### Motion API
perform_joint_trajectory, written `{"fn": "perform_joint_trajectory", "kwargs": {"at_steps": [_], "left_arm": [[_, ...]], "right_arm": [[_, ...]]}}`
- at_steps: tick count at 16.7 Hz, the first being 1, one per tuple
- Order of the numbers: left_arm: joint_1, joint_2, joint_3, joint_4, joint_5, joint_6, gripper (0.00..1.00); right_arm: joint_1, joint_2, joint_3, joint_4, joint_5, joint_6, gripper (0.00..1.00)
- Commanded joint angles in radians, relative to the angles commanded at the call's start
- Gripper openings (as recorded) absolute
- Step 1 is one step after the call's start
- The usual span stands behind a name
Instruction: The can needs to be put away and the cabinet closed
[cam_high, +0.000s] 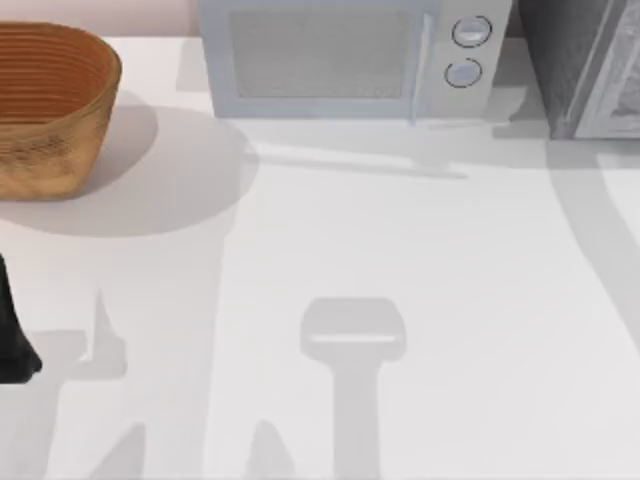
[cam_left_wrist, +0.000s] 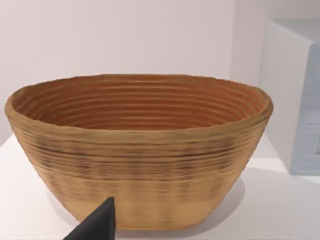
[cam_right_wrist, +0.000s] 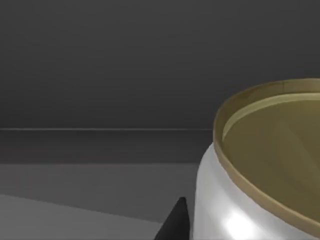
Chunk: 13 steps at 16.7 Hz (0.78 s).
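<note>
Right end effector (cam_right_wrist: 176, 220) shows one dark fingertip just beside the small white-silver can with the dull gold top (cam_right_wrist: 260, 175), inside a dark grey space; its opening cannot be told. Left arm (cam_high: 12, 335) waits at the white bench's (cam_high: 420, 300) left edge, facing the woven brown basket (cam_left_wrist: 140, 150) near the pale grey microwave (cam_high: 340, 55).
</note>
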Motion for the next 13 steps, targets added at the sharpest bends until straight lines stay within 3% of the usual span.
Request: {"fn": "perform_joint_trajectory", "kwargs": {"at_steps": [9, 13], "left_arm": [[0.000, 0.000, 0.000, 0.000, 0.000, 0.000, 1.00], [0.000, 0.000, 0.000, 0.000, 0.000, 0.000, 1.00]], "right_arm": [[0.001, 0.052, 0.069, -0.016, 0.005, 0.002, 0.00], [-0.010, 0.154, 0.206, -0.051, -0.005, 0.002, 0.00]]}}
